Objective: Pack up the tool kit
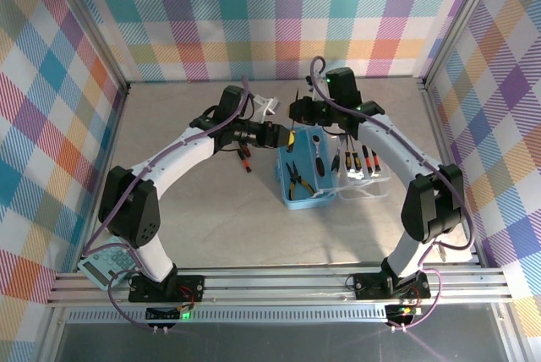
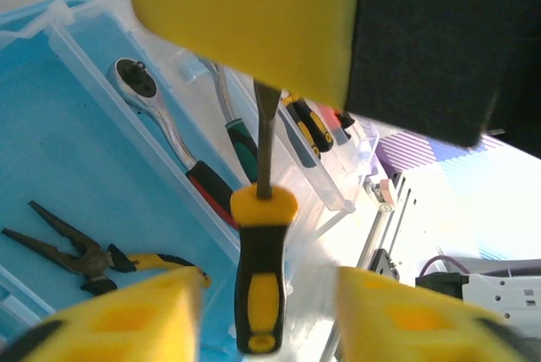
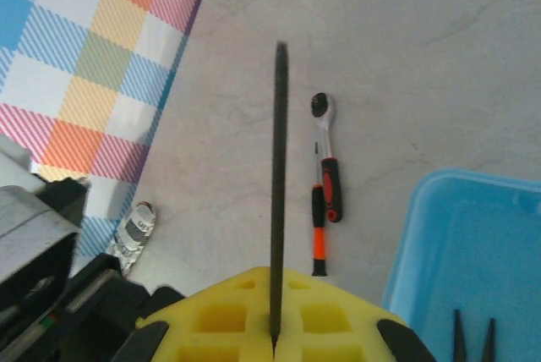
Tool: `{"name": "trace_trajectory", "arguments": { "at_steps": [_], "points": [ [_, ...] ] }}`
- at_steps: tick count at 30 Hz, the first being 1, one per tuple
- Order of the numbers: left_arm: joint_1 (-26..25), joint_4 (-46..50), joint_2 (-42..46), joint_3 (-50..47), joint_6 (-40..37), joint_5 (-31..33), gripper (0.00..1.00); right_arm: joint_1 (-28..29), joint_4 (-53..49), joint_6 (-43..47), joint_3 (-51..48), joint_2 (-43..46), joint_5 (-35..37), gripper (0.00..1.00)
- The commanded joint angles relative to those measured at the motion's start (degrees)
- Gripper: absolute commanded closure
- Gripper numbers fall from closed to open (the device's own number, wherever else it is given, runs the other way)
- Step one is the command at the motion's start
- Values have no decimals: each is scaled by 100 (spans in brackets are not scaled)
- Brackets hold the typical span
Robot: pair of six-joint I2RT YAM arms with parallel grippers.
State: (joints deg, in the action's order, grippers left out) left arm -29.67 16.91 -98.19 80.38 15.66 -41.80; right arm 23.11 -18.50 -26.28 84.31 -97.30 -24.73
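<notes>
- Grey table (image 1: 211,218) beneath — right gripper (image 3: 274,311) pinched tight on screwdriver (image 2: 264,244) shaft.
- Handle points toward left gripper (image 2: 269,290), between its parted, empty fingers — tip away.

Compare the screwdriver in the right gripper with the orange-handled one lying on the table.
The held screwdriver has a yellow-and-black handle; the table screwdriver has orange and black. The held one is clamped by its shaft in the right gripper, off the table; the other lies flat beside a ratchet. Neither is in the case.
</notes>
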Motion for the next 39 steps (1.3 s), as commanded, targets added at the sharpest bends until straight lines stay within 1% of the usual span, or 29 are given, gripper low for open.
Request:
{"name": "trace_trajectory", "arguments": {
  "at_steps": [1, 3, 4, 5, 8, 10, 11, 12, 14, 17, 20, 26, 39],
  "points": [
    [146, 508, 145, 148, -279, 362, 21, -243, -306, 349, -220, 457, 120, 100],
    [429, 644, 328, -13, -305, 513, 7, -461, -463, 517, -449, 727, 182, 100],
    [570, 670, 412, -92, -292, 610, 3, -573, -524, 588, -556, 866, 209, 100],
    [731, 762, 503, -175, -304, 741, 0, -724, -595, 668, -696, 1013, 214, 100],
    [1167, 1107, 650, -293, -389, 1224, 0, -1209, -819, 886, -1003, 1390, 293, 100],
    [1346, 1468, 636, -254, -495, 1839, 0, -1468, -1034, 1078, -1097, 1555, 478, 100],
    [1411, 1639, 582, -218, -542, 2278, 0, -1575, -1156, 1191, -1117, 1613, 621, 100],
    [1456, 1790, 513, -183, -579, 2631, 0, -1664, -1267, 1289, -1119, 1649, 756, 100],
    [1537, 1965, 350, -155, -582, 3141, 0, -1767, -1451, 1446, -1111, 1670, 1069, 100],
    [1604, 2053, 48, -156, -564, 3522, 0, -1837, -1619, 1653, -1083, 1589, 1622, 100],
    [1605, 1990, -160, -197, -534, 3453, 0, -1854, -1675, 1754, -1007, 1366, 1856, 100],
    [1605, 1816, -237, -305, -450, 3213, 0, -1846, -1535, 1697, -914, 915, 1504, 100],
    [1605, 1781, -202, -372, -467, 3131, 0, -1535, -1525, 1929, -938, 630, 1445, 100]
  ]
}}
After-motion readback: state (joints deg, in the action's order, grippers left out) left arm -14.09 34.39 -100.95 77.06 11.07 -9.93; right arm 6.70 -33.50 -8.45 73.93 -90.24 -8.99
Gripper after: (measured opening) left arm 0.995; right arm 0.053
